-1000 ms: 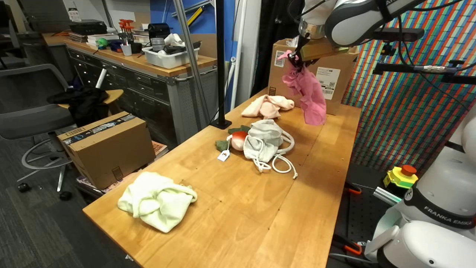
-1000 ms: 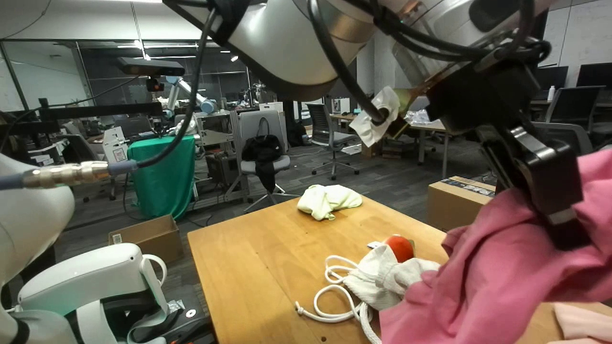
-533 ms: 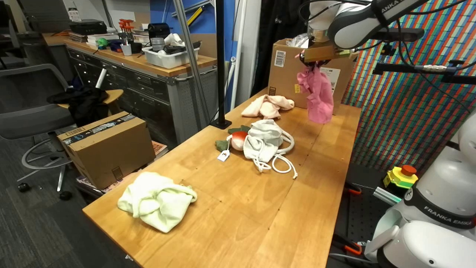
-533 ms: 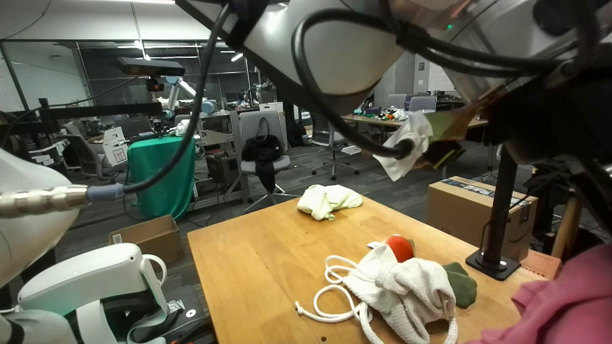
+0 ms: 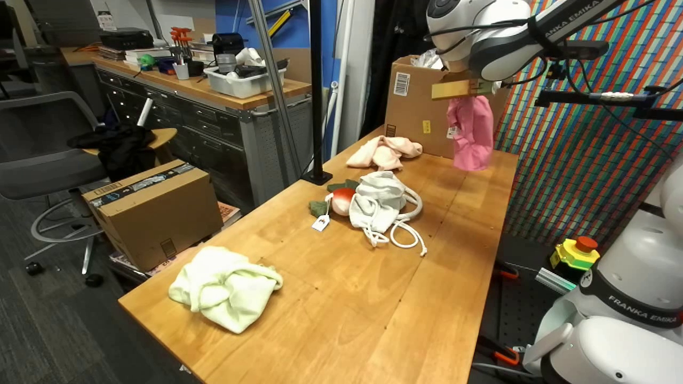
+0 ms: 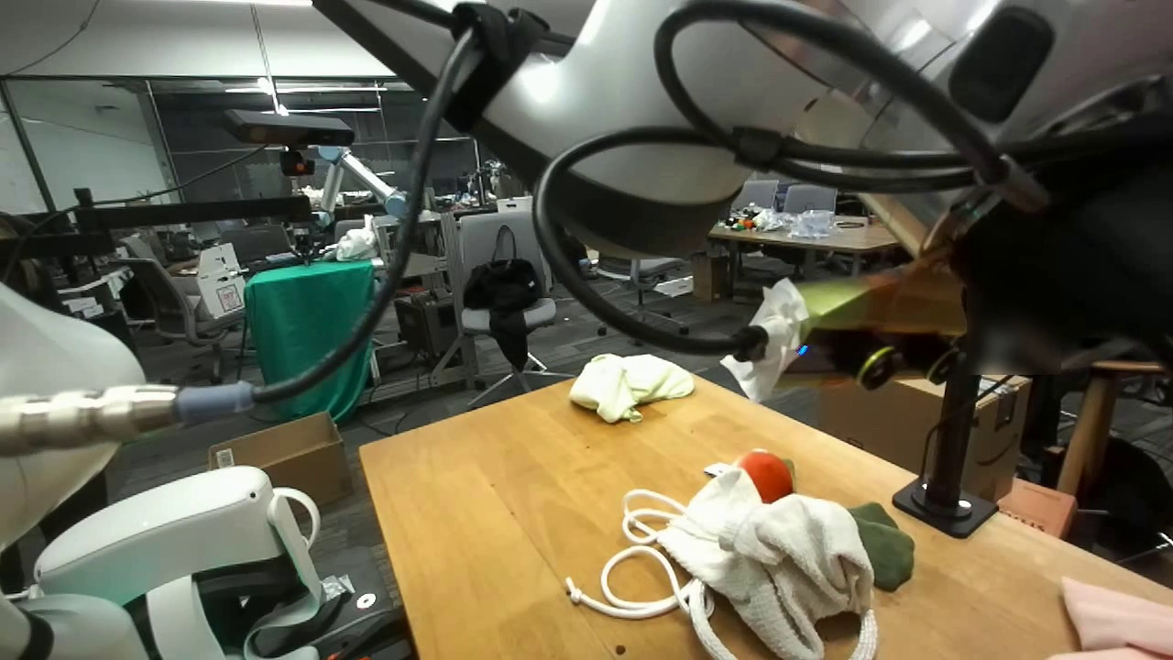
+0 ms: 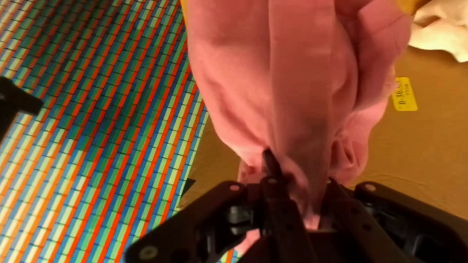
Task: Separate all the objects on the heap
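Note:
My gripper [image 7: 299, 168] is shut on a bright pink cloth [image 7: 234, 84], bunched between its fingers. In an exterior view the pink cloth [image 5: 474, 136] hangs at the table's far right end, before the cardboard box; I cannot tell if its lower end touches the table. The fingers are hidden there. A pale peach cloth [image 5: 385, 152] lies at the far end. A white drawstring bag [image 5: 378, 202] lies mid-table, touching a red and white plush fruit [image 5: 342, 201] with green leaves and a tag. A pale green cloth [image 5: 224, 288] lies at the near corner.
A large cardboard box [image 5: 416, 117] stands at the table's far end; its yellow label [image 7: 404, 94] shows in the wrist view. A black post [image 5: 317, 106] stands at the table edge near the plush. Cables [image 6: 568, 266] loop along the arm.
The arm has moved right with the pink cloth in an exterior view, and the gripper has turned. In an exterior view the cloth has left the picture. The table objects have not moved.

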Motion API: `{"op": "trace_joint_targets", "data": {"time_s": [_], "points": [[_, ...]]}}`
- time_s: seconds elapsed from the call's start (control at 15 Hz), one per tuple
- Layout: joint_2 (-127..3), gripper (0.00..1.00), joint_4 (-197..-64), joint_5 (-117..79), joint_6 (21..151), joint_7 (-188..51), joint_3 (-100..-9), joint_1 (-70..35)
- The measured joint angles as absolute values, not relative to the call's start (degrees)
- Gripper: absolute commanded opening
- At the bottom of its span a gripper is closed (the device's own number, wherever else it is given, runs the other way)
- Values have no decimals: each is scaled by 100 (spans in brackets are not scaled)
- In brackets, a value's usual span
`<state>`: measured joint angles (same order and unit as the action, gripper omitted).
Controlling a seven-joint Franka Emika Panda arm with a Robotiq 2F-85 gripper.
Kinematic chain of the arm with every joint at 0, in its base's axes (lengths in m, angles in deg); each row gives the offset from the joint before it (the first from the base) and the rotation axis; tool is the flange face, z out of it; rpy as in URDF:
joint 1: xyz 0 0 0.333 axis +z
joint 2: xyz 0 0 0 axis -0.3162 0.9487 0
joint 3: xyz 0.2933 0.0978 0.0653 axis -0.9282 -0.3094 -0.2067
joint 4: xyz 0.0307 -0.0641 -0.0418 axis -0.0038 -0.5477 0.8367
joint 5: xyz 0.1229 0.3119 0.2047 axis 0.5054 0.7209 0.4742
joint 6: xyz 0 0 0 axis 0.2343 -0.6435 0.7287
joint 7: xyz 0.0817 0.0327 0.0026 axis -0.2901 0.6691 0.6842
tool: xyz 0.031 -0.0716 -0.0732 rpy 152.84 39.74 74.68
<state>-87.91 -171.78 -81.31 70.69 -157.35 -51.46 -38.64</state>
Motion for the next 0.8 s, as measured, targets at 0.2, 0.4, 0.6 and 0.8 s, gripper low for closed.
{"op": "trace_joint_targets", "data": {"time_s": [0.2, 0.4, 0.6, 0.8], "points": [[-8637, 14, -17098, -8269, 6443, -16168, -5146, -3655], [-8466, 14, -16980, -8288, 5955, -16442, -5145, -3491], [-8305, 39, -16859, -8288, 5601, -16595, -5138, -3386], [-8184, 54, -16761, -8288, 5397, -16681, -5118, -3331]]}}
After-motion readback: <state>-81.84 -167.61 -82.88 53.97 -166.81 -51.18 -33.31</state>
